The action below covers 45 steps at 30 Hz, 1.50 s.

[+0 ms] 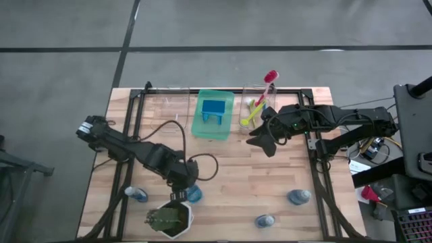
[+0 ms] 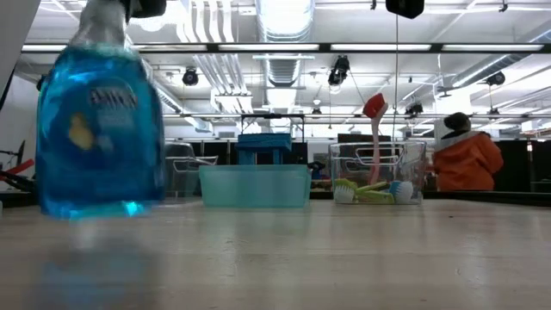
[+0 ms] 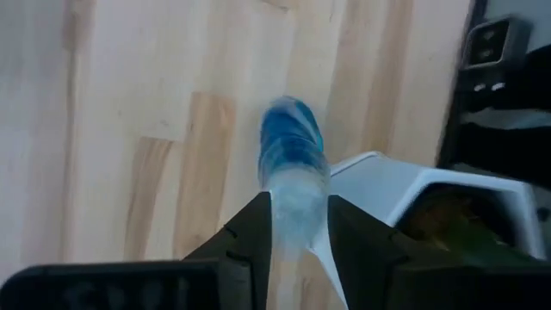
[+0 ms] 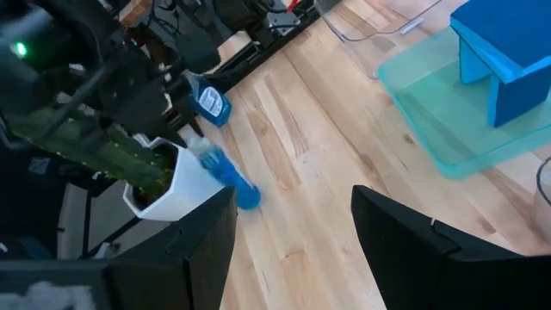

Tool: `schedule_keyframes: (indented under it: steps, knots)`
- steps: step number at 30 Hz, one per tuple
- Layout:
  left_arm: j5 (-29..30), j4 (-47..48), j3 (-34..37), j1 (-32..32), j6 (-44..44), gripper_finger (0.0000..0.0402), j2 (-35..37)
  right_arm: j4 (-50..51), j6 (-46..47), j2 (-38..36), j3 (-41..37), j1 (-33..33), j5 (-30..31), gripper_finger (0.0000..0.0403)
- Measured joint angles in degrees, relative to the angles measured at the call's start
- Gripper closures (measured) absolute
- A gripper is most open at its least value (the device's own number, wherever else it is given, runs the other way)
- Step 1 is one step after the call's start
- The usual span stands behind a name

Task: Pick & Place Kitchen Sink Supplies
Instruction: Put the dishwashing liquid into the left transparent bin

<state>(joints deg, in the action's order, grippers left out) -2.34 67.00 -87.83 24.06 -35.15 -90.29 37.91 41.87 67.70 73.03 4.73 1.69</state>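
Observation:
My left gripper (image 1: pixel 183 192) stands low at the near side of the table, right beside the white plant pot (image 1: pixel 170 219), and is shut on a small blue bottle (image 3: pixel 293 146) with a pale cap. The same bottle (image 4: pixel 225 176) leans over in the right wrist view and fills the low view's left side (image 2: pixel 99 129). My right gripper (image 1: pixel 262 142) hangs open over bare wood just in front of the clear bin (image 1: pixel 260 101) and holds nothing. Three more blue bottles (image 1: pixel 137 194) (image 1: pixel 299 196) (image 1: pixel 263 221) stand on their bases along the near side. My left gripper pinches the bottle's pale cap end (image 3: pixel 297 211) between its two fingers (image 3: pixel 258 220), coming from above and pointing down. The bottle hangs tilted below the fingers, blue body lowest. I cannot tell whether its base (image 4: pixel 248 198) touches the wood.
A green tray (image 1: pixel 213 128) at the far side holds a small blue stool (image 1: pixel 213 108). The clear bin beside it holds a red brush (image 1: pixel 271 75) and a yellow-green brush (image 1: pixel 251 115). Another clear bin (image 1: pixel 165 101) stands left of the tray. A person in orange (image 2: pixel 465 159) is behind the table.

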Motion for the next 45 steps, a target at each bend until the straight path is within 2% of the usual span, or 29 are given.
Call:
schedule_keyframes:
  steps: [4, 12, 16, 19, 23, 29, 33, 38, 45]
  knots:
    - [-0.2, 0.7, 0.0, -1.3, -1.3, 0.0303, 2.6, -0.6, 0.0, 0.0, 0.0, 0.0, 0.0, 0.0177]
    - [-0.2, 0.5, 0.0, -3.8, -4.2, 0.0362, 7.5, -0.9, 0.2, 0.0, 0.0, 0.0, 0.0, 0.0177]
    - [-0.5, -1.9, 0.0, -4.1, -5.9, 0.0368, 8.1, -0.9, 0.2, 0.0, 0.0, 0.0, 0.0, 0.0177]
    - [-3.1, -8.1, 0.0, -3.6, -4.8, 0.0347, 7.1, -1.0, 0.1, 0.0, 0.0, 0.0, 0.0, 0.0177]
    - [-4.4, -14.4, 0.0, -2.5, -1.4, 0.0289, 4.8, -1.0, 0.0, 0.0, -0.1, 0.0, 0.2, 0.0177]
    - [-4.2, -15.2, 0.0, -1.3, 8.7, 0.0180, 1.3, -1.0, 0.5, 0.0, -0.6, 0.0, 0.3, 0.0177]
    - [-4.1, -16.2, 0.0, -0.7, 11.4, 0.0132, -0.8, -0.9, 0.8, 0.0, -1.0, 0.0, 0.3, 0.0177]
    - [-2.9, -16.1, 0.0, -0.7, 14.1, 0.0121, -2.9, -0.9, 0.8, 0.0, -1.3, 0.0, 0.4, 0.0177]
    - [-4.4, -16.0, 0.0, -0.6, 14.3, 0.0122, -5.3, -0.9, 0.7, 0.0, -1.5, 0.0, 0.5, 0.0177]
